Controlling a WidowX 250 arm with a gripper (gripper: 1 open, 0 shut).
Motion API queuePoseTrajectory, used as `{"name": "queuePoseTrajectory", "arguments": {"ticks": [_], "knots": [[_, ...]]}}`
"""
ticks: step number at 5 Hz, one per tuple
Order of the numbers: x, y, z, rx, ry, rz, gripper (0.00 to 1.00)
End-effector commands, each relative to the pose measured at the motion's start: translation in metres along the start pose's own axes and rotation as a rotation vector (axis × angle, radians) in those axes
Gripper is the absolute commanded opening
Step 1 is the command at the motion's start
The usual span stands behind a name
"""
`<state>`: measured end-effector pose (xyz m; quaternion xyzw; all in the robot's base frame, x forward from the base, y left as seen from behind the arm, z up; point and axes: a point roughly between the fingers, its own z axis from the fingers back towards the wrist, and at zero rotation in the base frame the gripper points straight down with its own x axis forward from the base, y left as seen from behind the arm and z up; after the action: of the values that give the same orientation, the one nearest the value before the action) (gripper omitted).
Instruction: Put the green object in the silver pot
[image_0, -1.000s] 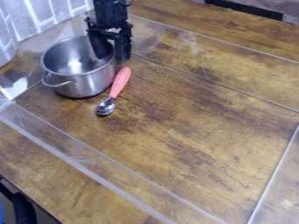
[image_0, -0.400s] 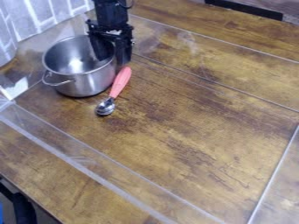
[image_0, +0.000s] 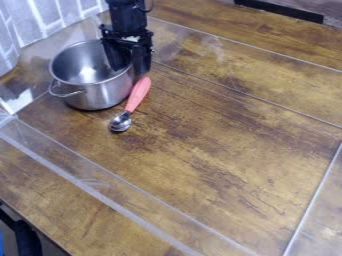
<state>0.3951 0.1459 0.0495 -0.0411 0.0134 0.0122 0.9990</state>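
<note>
The silver pot (image_0: 83, 76) stands at the back left of the wooden table, shiny and round, and the part of its inside that shows holds nothing. My black gripper (image_0: 127, 58) hangs at the pot's right rim, pointing down. Its two fingers (image_0: 142, 52) stand apart with the pot's rim between them. The green object is not visible in this view; it may be hidden behind the gripper.
A metal spoon with a red handle (image_0: 135, 97) lies just right of the pot, its bowl toward the front. A tiled wall (image_0: 40, 15) runs along the back left. A pale line marks a frame on the tabletop (image_0: 214, 150).
</note>
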Motion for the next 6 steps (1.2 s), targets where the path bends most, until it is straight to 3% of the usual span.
{"name": "queuePoseTrajectory", "arguments": {"ticks": [1,6], "knots": [[0.0095,-0.0070,0.0203,0.028,-0.059,-0.031,0.00],[0.0098,-0.0082,0.0137,0.023,-0.046,-0.023,0.00]]}}
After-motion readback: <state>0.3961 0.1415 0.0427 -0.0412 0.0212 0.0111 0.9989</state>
